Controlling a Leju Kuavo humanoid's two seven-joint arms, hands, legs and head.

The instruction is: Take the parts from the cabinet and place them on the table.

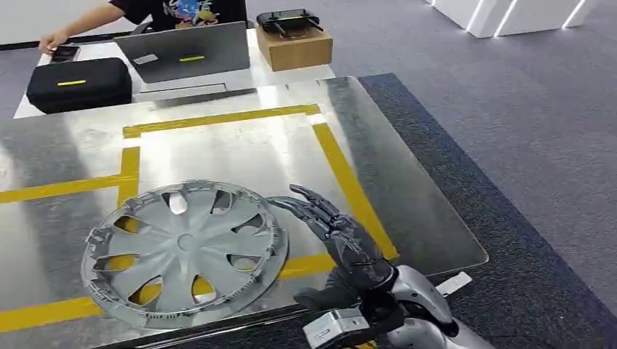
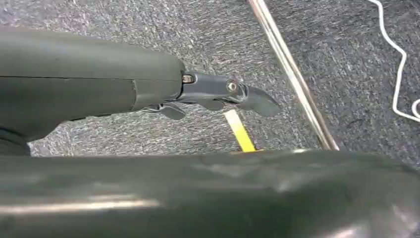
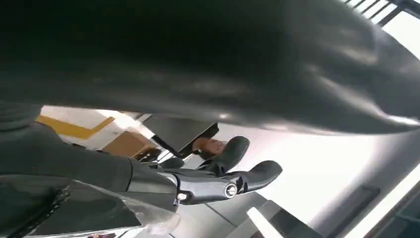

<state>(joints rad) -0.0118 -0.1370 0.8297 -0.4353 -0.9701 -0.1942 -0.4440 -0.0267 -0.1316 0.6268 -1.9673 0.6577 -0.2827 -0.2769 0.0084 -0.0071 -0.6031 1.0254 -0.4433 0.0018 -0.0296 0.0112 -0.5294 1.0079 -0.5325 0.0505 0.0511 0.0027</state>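
Grey carpet runs across the right side and top of your head view, with white blocks at the upper right corner. You have a brushed metal table filling the left and centre, marked out with yellow tape in a rectangle. Behind it, at upper left, a white desk carries a black case, a grey laptop and a cardboard box with a black controller on top. A person leans in at the top edge, one hand on the desk.

Your right hand sits lower centre of the head view, fingers extended and slightly spread, holding nothing. Their tips reach just beside the right rim of the hubcap; you cannot tell whether they touch it.

Hubcap lies flat on the table, lower left of the head view, over the yellow tape. Silver-grey plastic, round, broad spokes with openings showing tape beneath, toothed clips around the rim.

Your left hand in its wrist view hangs over carpet beside a metal rail, one dark finger straight; you cannot tell how the others lie. A white cable lies at the right edge.
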